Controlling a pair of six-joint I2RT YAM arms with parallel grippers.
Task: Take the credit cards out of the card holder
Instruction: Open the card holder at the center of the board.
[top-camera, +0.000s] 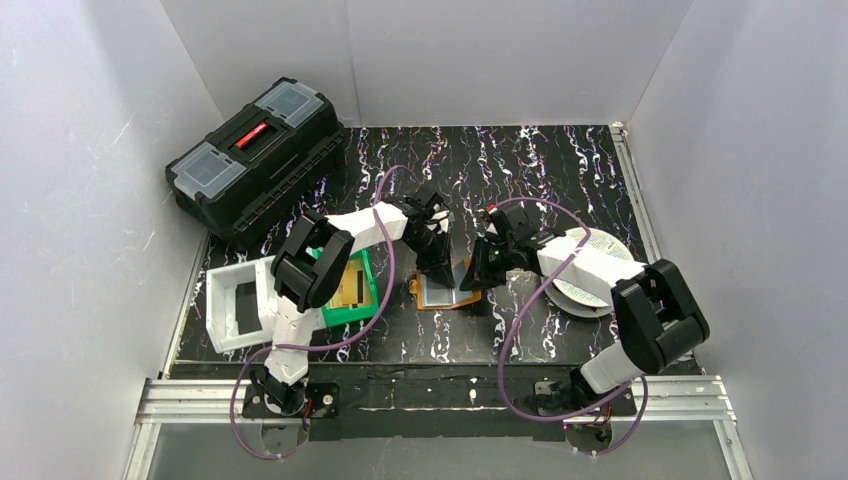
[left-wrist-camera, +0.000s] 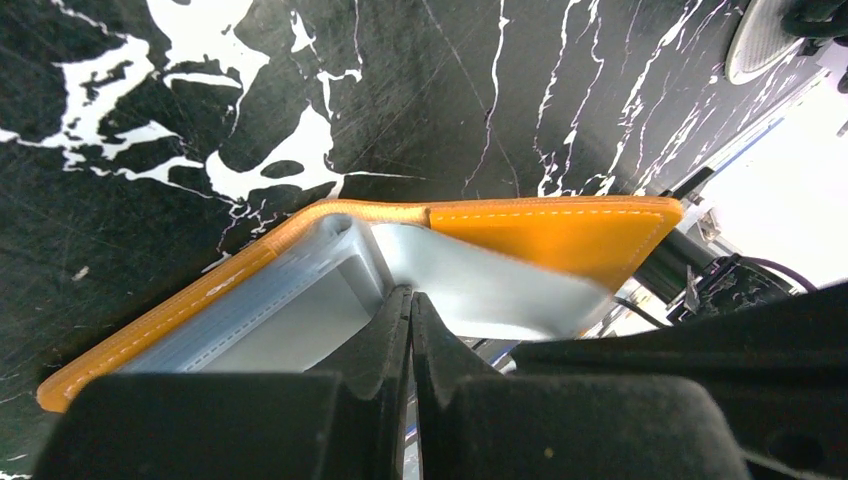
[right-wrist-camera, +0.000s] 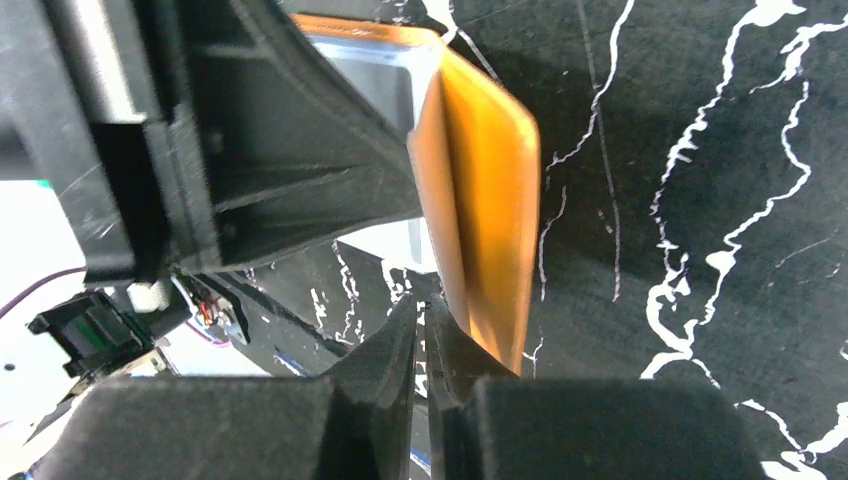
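The card holder (top-camera: 440, 293) lies open on the black marbled table, orange outside with silvery-clear pockets inside (left-wrist-camera: 300, 320). My left gripper (left-wrist-camera: 411, 296) is shut, with its tips pressed into the fold between the two halves. One orange flap (right-wrist-camera: 480, 200) stands raised. My right gripper (right-wrist-camera: 421, 300) sits just beside that flap's lower edge, with the jaws drawn together to a thin slit and nothing showing between them. A gold and black credit card (top-camera: 350, 285) lies in the green bin. No card shows inside the holder's pockets.
The green bin (top-camera: 368, 308) stands left of the holder, with a white tray (top-camera: 222, 300) further left. A black toolbox (top-camera: 255, 160) is at the back left. A round white patterned disc (top-camera: 600, 245) lies under the right arm. Grey walls enclose the table.
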